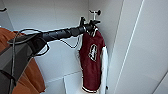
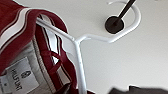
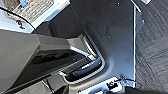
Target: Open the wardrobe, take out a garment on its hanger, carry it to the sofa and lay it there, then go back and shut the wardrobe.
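Reaching into the open wardrobe (image 1: 140, 50), the left gripper (image 1: 87, 26) meets the jacket (image 1: 93, 62) hanging from the peg; jaws' state unclear. Lift the hanger (image 2: 100, 38) hook straight up first.

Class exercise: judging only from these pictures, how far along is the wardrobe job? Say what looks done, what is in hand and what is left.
Done: the wardrobe stands open. In hand: the left arm reaches to the top of the jacket, whose hanger is hooked over a dark peg in the left wrist view. Left: lifting it off, carrying it to the sofa, laying it down, closing the wardrobe.
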Controlling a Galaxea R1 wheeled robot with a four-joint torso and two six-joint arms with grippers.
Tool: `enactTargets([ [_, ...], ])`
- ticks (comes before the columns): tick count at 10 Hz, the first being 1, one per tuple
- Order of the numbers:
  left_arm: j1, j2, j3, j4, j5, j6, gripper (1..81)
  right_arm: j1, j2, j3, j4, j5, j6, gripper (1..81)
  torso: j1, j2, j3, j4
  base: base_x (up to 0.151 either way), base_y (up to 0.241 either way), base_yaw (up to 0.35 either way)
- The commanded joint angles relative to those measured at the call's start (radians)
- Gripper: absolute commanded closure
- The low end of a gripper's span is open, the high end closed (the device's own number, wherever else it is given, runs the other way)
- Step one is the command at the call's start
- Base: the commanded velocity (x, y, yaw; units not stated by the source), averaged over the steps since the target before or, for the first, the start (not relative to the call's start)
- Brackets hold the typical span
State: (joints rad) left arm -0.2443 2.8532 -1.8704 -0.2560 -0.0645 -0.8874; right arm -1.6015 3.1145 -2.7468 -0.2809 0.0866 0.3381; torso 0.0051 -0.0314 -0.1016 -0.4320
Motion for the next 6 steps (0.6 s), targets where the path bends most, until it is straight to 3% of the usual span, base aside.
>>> enactTargets([
  [1, -0.197, 0.002, 0.001, 0.024, -0.072, 0.005, 1.0, 0.011, 0.021, 0.012, -0.012, -0.077, -0.008, 1.0, 0.000, 0.000, 0.000, 0.000, 0.000, 0.000, 0.000],
  [6, -0.237, 0.078, -0.069, 0.064, -0.120, 0.005, 1.0, 0.010, 0.031, 0.013, -0.012, -0.107, -0.010, 1.0, 0.000, 0.000, 0.000, 0.000, 0.000, 0.000, 0.000],
])
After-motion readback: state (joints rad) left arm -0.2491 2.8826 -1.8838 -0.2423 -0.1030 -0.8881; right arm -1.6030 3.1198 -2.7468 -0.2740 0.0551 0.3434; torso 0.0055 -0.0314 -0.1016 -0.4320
